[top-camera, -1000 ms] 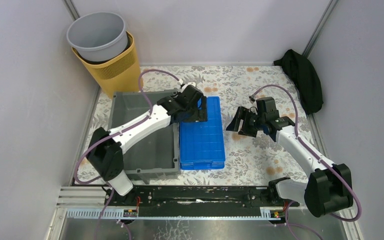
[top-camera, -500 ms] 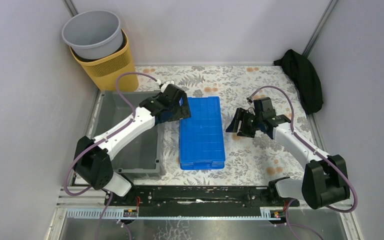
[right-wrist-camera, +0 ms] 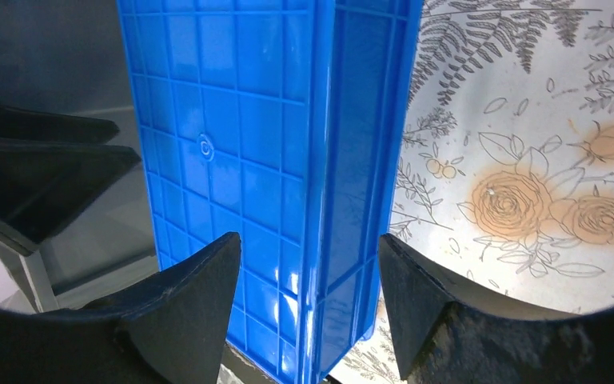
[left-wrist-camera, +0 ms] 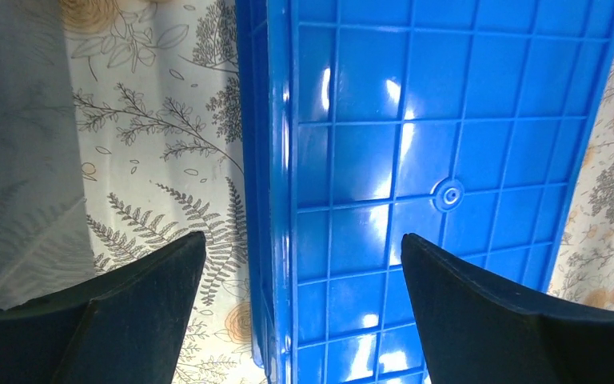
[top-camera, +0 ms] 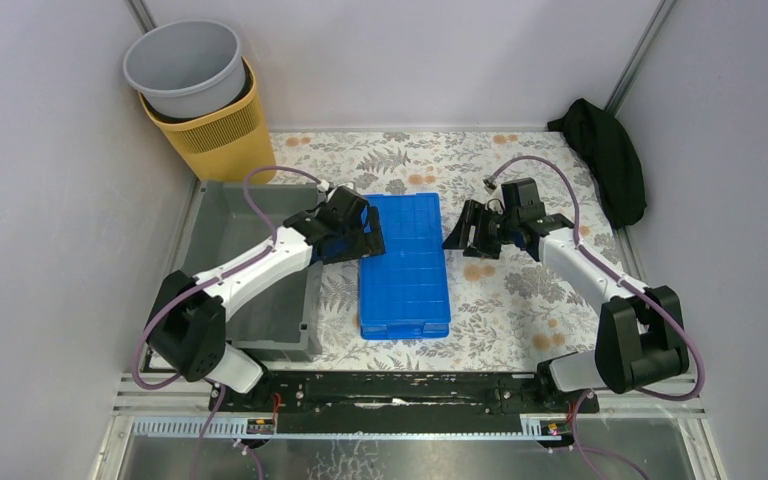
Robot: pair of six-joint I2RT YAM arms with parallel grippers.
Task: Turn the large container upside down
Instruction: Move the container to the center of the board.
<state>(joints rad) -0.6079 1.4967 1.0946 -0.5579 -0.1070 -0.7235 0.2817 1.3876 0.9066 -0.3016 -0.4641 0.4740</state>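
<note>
Both left claw (left-wrist-camera: 301, 240) and right claw (right-wrist-camera: 308, 240) gape by the blue tray (top-camera: 405, 285) (arm (top-camera: 260, 262) partly hides large container (top-camera: 222, 208)).

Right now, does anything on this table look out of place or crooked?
The blue tray lies upside down in the middle, gridded underside up. The grey crate sits far left, open side up, not yet turned over.

White arms (top-camera: 260, 262), black joints (top-camera: 195, 335), purple cables (top-camera: 532, 158)

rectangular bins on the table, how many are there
2. The large container sits at the left, open side up. The blue tray lies in the centre, gridded underside up, with a gap between them. None looks hidden.
</note>
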